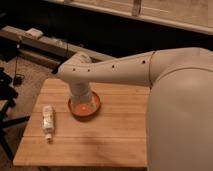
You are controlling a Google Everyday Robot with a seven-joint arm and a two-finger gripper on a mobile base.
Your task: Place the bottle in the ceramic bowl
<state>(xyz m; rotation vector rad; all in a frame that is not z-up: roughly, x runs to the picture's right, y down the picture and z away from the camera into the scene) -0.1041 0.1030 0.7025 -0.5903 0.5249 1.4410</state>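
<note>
The small white bottle [48, 119] lies on its side on the wooden table [115, 135], near the left edge, with its cap toward the front. The orange-red ceramic bowl [95, 106] stands to the right of it, a short gap apart. My white arm reaches in from the right and turns down over the bowl. My gripper [81, 101] points down well above the bowl, mostly hidden behind the wrist. I see nothing in the bowl. The gripper is apart from the bottle, to its right.
My large white arm and body [180, 115] cover the right side of the table. A dark bench [30, 45] with a white item [35, 33] runs along the back left. A black stand [5, 105] is beside the table's left edge.
</note>
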